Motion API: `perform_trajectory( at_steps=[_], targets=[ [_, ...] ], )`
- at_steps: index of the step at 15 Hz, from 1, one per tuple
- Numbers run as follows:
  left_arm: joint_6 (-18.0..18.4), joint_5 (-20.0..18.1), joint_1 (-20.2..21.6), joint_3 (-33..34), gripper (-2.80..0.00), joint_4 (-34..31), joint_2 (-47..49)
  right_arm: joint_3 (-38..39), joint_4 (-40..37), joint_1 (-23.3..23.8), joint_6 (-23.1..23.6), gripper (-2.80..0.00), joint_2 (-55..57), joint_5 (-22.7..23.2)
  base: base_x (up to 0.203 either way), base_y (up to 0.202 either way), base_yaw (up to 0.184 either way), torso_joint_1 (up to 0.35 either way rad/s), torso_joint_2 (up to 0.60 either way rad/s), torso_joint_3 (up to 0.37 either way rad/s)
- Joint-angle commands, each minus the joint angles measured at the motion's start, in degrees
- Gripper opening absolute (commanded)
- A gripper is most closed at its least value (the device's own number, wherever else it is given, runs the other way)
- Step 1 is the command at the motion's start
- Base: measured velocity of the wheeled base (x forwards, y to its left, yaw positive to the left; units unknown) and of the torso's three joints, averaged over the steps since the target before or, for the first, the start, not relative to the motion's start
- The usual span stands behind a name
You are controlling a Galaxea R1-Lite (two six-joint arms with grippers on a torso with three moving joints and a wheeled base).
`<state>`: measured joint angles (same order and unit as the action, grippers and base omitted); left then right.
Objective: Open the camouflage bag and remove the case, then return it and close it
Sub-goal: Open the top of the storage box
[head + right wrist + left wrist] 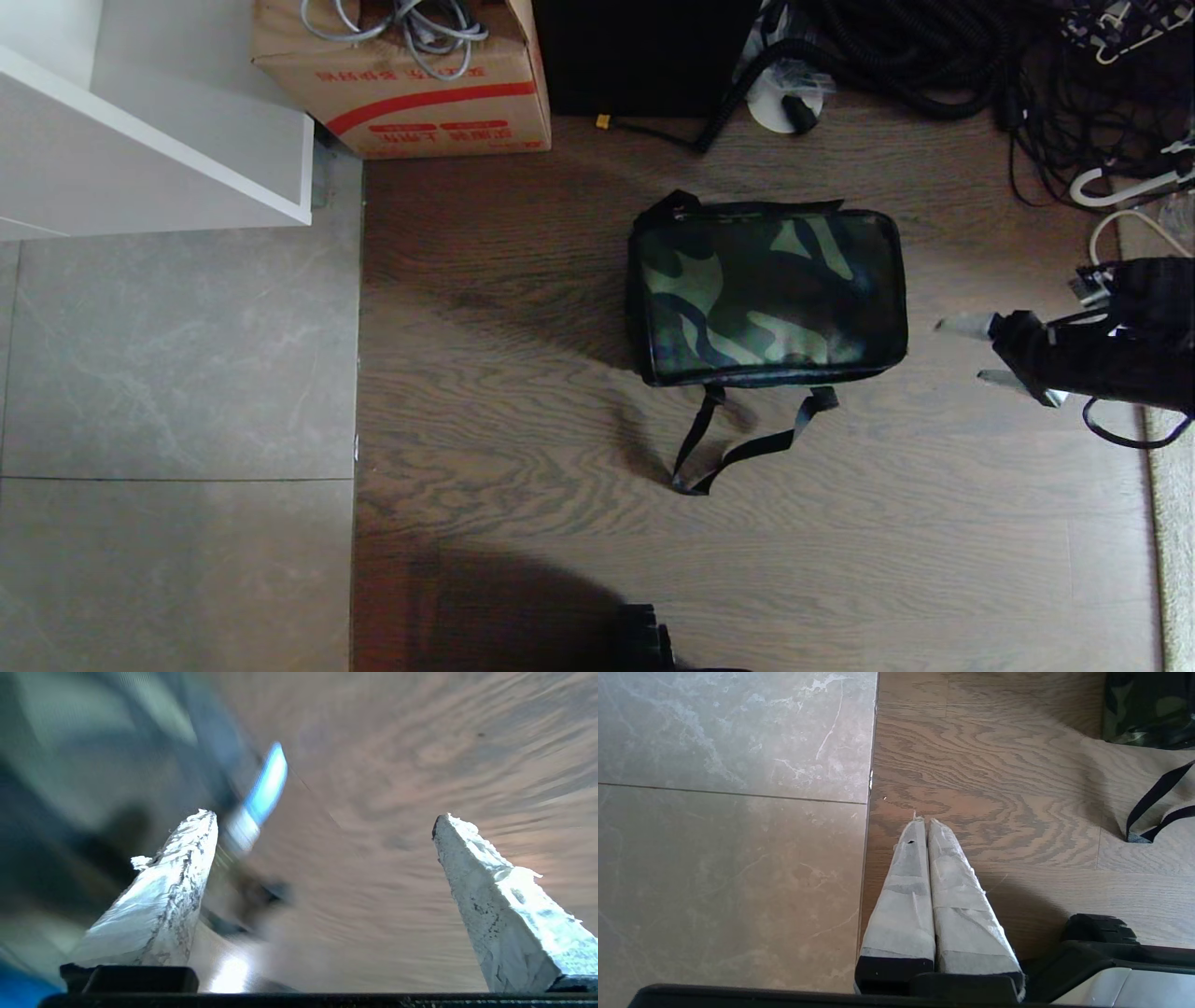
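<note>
The camouflage bag (766,294) lies on the wooden floor with its lid down, and its black webbing strap (738,439) trails toward me. The case is hidden. My right gripper (960,351) hovers just right of the bag, pointing at its side. It is open, and in the right wrist view (323,816) mostly blurred floor shows between its white-wrapped fingers (173,891). My left gripper (925,821) is parked low over the seam between wood and tile, shut on nothing. A corner of the bag (1148,709) and its strap (1153,807) show off to its side.
A red-striped cardboard box (411,84) holding cables and a tall black box (644,56) stand behind the bag. Tangled black cables (934,56) fill the back right. A white cabinet (140,140) and grey tiles (168,373) lie to the left.
</note>
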<state>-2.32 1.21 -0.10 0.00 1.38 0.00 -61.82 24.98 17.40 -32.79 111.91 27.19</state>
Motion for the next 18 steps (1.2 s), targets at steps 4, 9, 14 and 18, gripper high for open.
perform_trajectory(
  at_steps=[4,9,14,18],
  targets=[
    [-0.06,0.02,0.01,0.53,-2.8,0.03,0.0,-10.13,-1.05,-6.82,-23.47,0.0,2.19,-14.9,0.0,0.0,0.0,0.0,0.0,0.0],
    [-0.06,0.07,0.01,0.44,-2.8,0.03,0.0,-12.45,-6.39,-11.51,-32.92,0.0,3.87,-17.8,0.0,0.0,0.0,0.0,0.0,0.0],
    [-0.06,0.02,0.01,0.45,-2.8,0.03,0.0,-15.22,-13.61,-14.66,-38.16,0.0,6.09,-20.39,0.0,0.0,0.0,0.0,0.0,0.0],
    [-0.06,0.02,0.01,0.53,-2.8,0.03,0.0,-16.05,-13.56,-15.46,-39.55,0.0,6.83,-20.42,0.0,0.0,0.0,0.0,0.0,0.0]
  ],
)
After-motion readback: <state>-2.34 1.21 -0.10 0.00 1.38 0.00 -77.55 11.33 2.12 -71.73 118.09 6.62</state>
